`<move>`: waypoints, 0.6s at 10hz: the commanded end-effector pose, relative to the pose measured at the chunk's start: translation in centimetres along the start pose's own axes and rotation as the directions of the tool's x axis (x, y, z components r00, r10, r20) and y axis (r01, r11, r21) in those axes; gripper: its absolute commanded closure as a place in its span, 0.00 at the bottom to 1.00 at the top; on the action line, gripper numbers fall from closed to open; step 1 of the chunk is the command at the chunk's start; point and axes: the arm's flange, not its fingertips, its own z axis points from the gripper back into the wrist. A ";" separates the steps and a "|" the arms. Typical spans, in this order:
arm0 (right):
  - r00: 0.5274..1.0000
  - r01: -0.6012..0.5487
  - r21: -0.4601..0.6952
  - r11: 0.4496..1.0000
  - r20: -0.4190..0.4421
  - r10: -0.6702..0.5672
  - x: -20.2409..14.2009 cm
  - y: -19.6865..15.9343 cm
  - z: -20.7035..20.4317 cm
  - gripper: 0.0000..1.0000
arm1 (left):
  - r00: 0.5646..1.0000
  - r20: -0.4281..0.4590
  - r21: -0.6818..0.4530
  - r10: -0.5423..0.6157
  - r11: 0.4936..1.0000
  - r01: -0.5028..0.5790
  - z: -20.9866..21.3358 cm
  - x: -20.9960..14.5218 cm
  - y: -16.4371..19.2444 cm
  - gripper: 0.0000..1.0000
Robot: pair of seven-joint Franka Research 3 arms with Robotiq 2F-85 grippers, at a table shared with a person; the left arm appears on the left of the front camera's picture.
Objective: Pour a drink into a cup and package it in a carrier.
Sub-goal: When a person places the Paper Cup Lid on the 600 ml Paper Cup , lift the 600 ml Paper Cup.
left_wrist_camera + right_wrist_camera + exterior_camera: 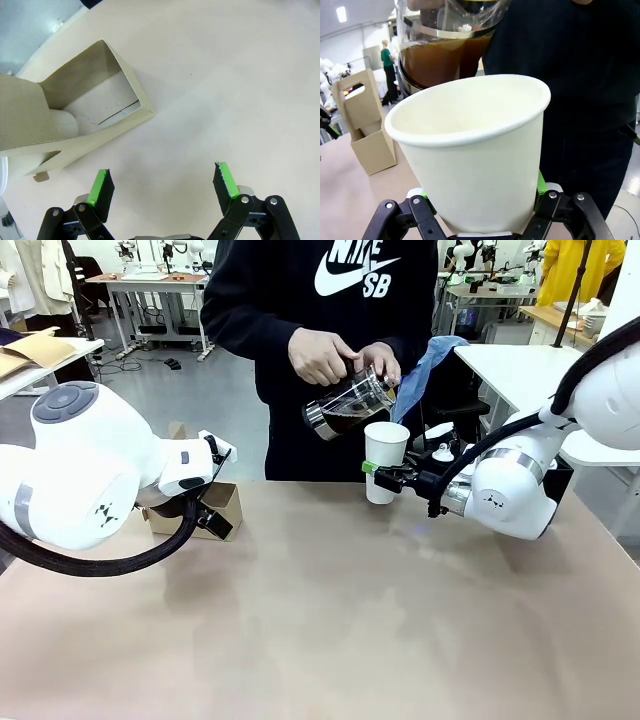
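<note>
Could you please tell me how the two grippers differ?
The left gripper is open and empty; the right gripper is shut on the cup. The left gripper hangs over bare table beside the carrier; the right gripper holds the cup under the tilted jug. Both have green pads.

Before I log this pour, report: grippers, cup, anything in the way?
Right gripper shut on cup. Left gripper open near carrier. Person's jug tilted over cup; nothing blocking.
</note>
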 end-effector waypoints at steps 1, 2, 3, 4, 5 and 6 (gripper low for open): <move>1.000 0.008 -0.017 1.000 0.010 -0.008 0.2 0.2 -0.1 0.19 | 1.000 0.001 -0.001 0.000 1.000 0.000 0.0 0.0 0.0 0.00; 1.000 0.008 -0.017 1.000 0.010 -0.008 0.2 0.2 -0.1 0.19 | 1.000 0.001 -0.001 0.000 1.000 0.000 0.0 0.0 0.0 0.00; 1.000 0.008 -0.017 1.000 0.010 -0.008 0.2 0.2 -0.1 0.19 | 1.000 0.001 -0.001 0.000 1.000 0.000 0.0 0.0 0.0 0.00; 1.000 0.008 -0.017 1.000 0.010 -0.008 0.2 0.2 -0.1 0.19 | 1.000 0.001 -0.001 0.000 1.000 0.000 0.0 0.0 0.0 0.00; 1.000 0.008 -0.017 1.000 0.010 -0.008 0.2 0.2 -0.1 0.19 | 1.000 0.001 -0.001 0.000 1.000 0.000 0.0 0.0 0.0 0.00; 1.000 0.008 -0.017 1.000 0.010 -0.008 0.2 0.2 -0.1 0.19 | 1.000 0.001 -0.001 0.000 1.000 0.000 0.0 0.0 0.0 0.00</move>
